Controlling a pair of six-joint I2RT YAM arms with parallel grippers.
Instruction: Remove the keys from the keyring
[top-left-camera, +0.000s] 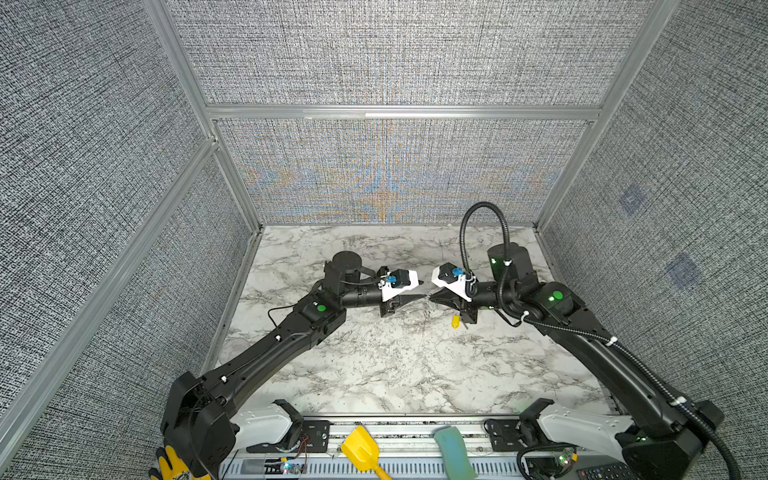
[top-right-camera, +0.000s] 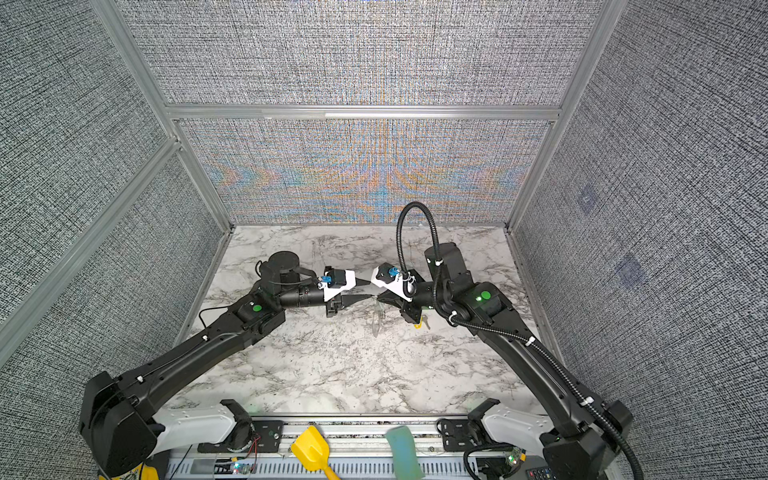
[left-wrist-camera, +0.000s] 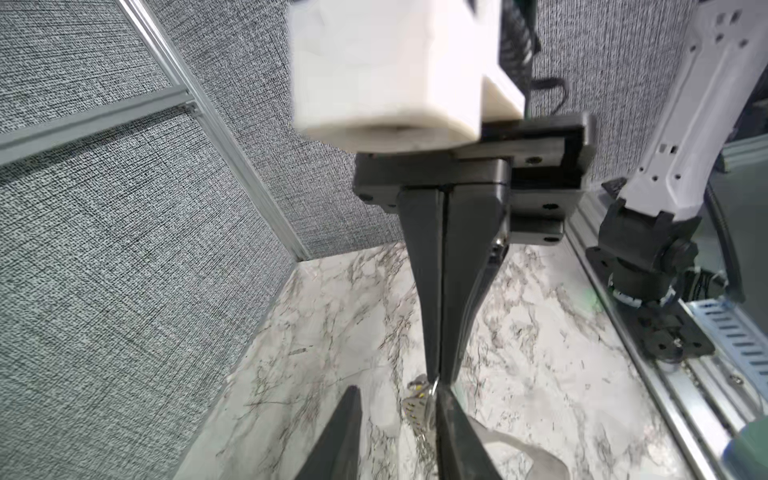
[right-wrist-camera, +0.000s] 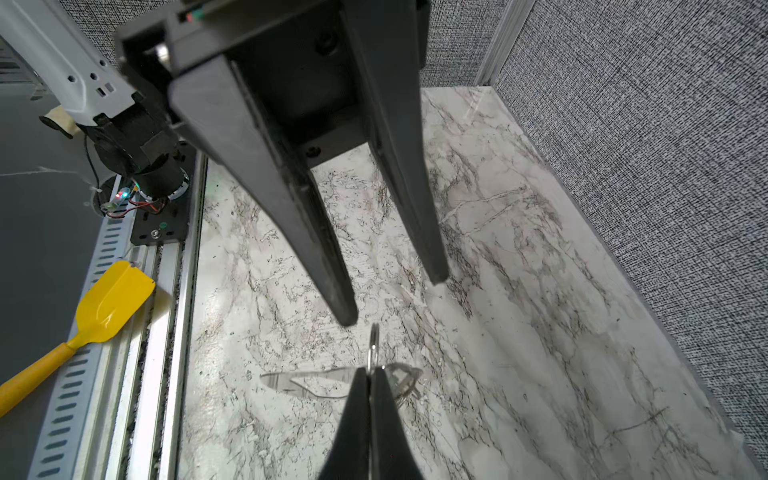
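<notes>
Both grippers meet above the middle of the marble table (top-left-camera: 374, 365). My right gripper (right-wrist-camera: 369, 372) is shut on a thin metal ring (right-wrist-camera: 374, 345) of the keyring. The keyring's flat clear plate (right-wrist-camera: 291, 380) hangs below it, faintly visible in both top views (top-left-camera: 428, 309) (top-right-camera: 377, 318). My left gripper (left-wrist-camera: 398, 390) is open, with one finger (right-wrist-camera: 432, 266) to each side of the ring and touching nothing. A small silver piece (left-wrist-camera: 417, 405) dangles by the ring. One of the keys, with a yellow tag (top-left-camera: 456, 321) (top-right-camera: 417, 325), lies loose on the table under the right wrist.
A big yellow scoop (top-left-camera: 361, 449) and a large teal block (top-left-camera: 453, 451) lie on the metal rail at the front edge. A yellow glove (top-left-camera: 170, 465) sits at the front left. Grey fabric walls with aluminium posts close in three sides.
</notes>
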